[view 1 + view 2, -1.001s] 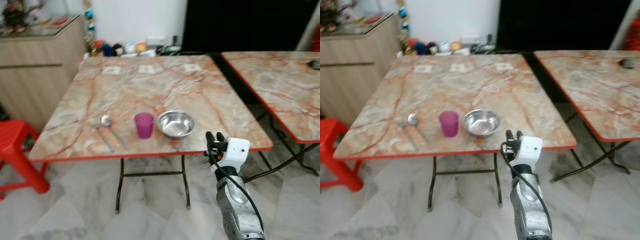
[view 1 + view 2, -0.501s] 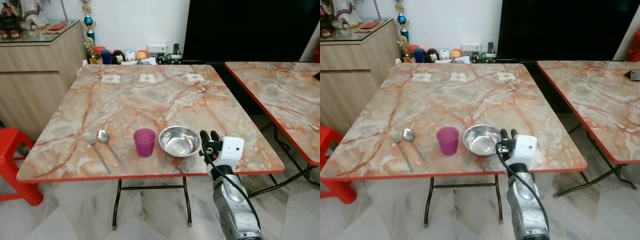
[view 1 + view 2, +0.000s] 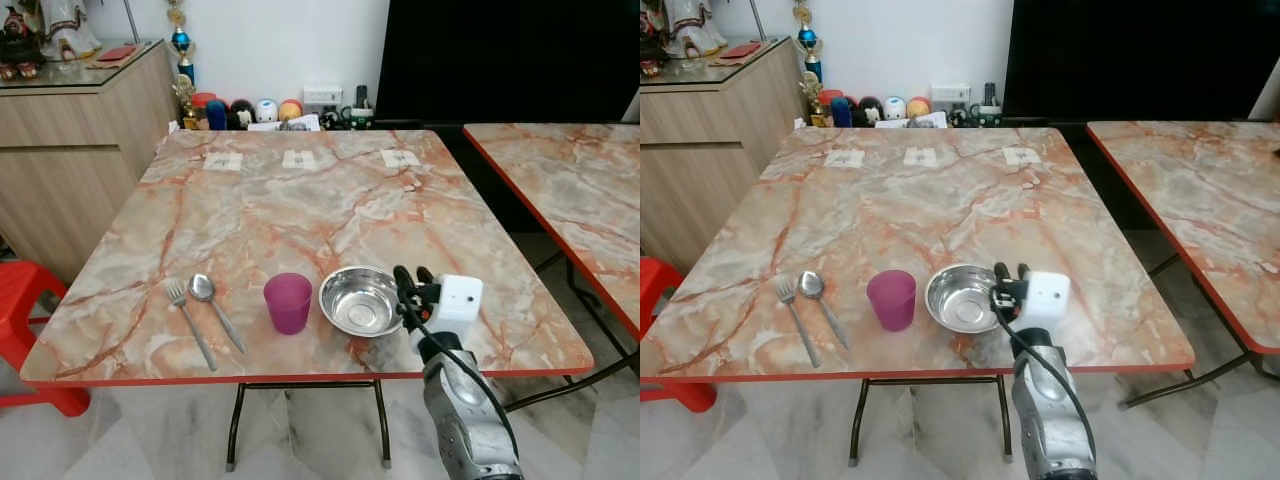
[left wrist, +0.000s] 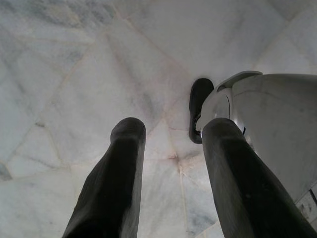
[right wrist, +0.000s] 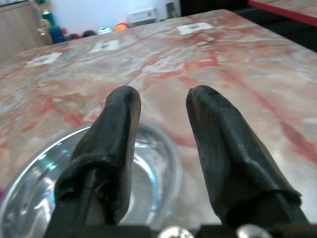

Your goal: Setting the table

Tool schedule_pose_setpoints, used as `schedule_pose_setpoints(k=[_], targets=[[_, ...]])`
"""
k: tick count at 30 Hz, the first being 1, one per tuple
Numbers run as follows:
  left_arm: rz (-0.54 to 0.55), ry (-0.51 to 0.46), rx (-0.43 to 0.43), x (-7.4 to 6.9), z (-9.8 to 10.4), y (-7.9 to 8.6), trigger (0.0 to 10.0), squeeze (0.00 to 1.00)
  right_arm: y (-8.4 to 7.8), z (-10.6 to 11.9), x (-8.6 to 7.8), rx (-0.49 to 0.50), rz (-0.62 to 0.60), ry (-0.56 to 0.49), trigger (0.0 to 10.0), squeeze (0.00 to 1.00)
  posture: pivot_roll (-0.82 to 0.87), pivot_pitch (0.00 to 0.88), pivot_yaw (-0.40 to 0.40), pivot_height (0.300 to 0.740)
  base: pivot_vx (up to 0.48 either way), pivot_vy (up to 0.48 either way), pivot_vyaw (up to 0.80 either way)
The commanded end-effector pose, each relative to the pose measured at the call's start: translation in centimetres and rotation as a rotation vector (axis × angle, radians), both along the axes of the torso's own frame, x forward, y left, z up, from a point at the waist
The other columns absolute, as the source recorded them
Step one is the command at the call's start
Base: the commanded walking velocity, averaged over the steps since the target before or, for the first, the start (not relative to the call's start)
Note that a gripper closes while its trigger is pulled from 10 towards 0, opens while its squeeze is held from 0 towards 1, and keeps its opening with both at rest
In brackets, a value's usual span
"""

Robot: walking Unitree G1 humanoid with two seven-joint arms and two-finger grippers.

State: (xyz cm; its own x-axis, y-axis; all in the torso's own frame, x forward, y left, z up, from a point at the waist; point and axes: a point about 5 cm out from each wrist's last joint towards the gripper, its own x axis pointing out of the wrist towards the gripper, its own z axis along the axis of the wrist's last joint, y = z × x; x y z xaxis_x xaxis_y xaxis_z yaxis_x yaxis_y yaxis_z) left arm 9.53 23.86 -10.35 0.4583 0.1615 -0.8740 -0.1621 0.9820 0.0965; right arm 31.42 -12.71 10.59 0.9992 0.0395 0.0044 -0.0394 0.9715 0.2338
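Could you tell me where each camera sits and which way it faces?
Left eye view: head camera, looking forward and down at the table; right arm and right gripper show.
Right eye view: same scene, same steel bowl.
Left wrist view: looks down along open fingers at the marble floor and the robot's foot.
Right wrist view: looks along open fingers over that bowl's rim, shared with both eye views.

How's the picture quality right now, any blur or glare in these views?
Eye views: sharp, evenly lit; the bowl gleams softly. Right wrist view: right gripper and bowl rim blurred from closeness, bright glints in the bowl, table sharper beyond. Left wrist view: dim, left gripper dark against pale floor.
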Motion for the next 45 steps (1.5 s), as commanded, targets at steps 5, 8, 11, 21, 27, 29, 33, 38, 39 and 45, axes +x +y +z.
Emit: schedule_pose_setpoints(k=[5, 8, 11, 21, 27, 29, 33, 38, 39, 45], targets=[[0.002, 0.01, -0.008, -0.2, -0.1, 0.0, 10.0, 0.0, 0.7, -0.6, 0.7, 0.097, 0.002, 0.088, 10.0, 0.0, 0.02, 0.003, -0.012, 0.74, 0.0, 0.0, 0.0], [0.003, 0.01, -0.008, -0.2, -0.1, 0.0, 10.0, 0.0, 0.7, -0.7, 0.9, 0.142, -0.014, 0.107, 10.0, 0.0, 0.02, 0.003, -0.012, 0.74, 0.0, 0.0, 0.0], [0.001, 0.01, -0.008, -0.2, -0.1, 0.0, 10.0, 0.0, 0.8, -1.3, 1.2, 0.185, -0.014, 0.164, 10.0, 0.73, 0.02, 0.003, -0.011, 0.74, 0.0, 0.0, 0.0], [0.005, 0.011, -0.009, -0.3, -0.1, 0.0, 10.0, 0.0, 0.5, -1.9, 1.8, 0.258, -0.067, 0.238, 10.0, 0.0, 0.03, 0.007, -0.012, 0.74, 0.0, 0.0, 0.0], [0.003, 0.013, -0.008, -0.3, -0.1, 0.0, 10.0, 0.0, 0.6, -2.5, 1.7, 0.26, -0.059, 0.279, 10.0, 0.0, 0.03, 0.008, -0.009, 0.74, 0.0, 0.0, 0.0], [0.002, 0.013, -0.008, -0.3, -0.1, 0.0, 10.0, 0.0, 0.8, -2.8, 1.7, 0.277, -0.049, 0.296, 10.0, 0.0, 0.03, 0.008, -0.009, 0.74, 0.0, 0.0, 0.0], [0.001, 0.013, -0.008, -0.3, -0.1, 0.0, 10.0, 0.0, 1.1, -3.0, 1.8, 0.319, -0.051, 0.317, 10.0, 0.0, 0.03, 0.008, -0.009, 0.74, 0.0, 0.0, 0.0], [0.004, 0.013, -0.008, -0.3, -0.1, 0.0, 10.0, 0.0, 1.3, -3.0, 2.2, 0.352, -0.043, 0.341, 10.0, 0.0, 0.04, 0.008, -0.009, 0.74, 0.0, 0.0, 0.0], [0.004, 0.013, -0.008, -0.3, -0.1, 0.0, 10.0, 0.0, 1.3, -3.0, 2.2, 0.352, -0.043, 0.341, 10.0, 0.0, 0.04, 0.008, -0.009, 0.74, 0.0, 0.0, 0.0], [0.006, 0.012, -0.009, -0.3, -0.1, 0.0, 10.0, 0.0, 1.7, -3.2, 2.4, 0.371, -0.028, 0.372, 10.0, 0.0, 0.04, 0.009, -0.009, 0.74, 0.0, 0.0, 0.0]])
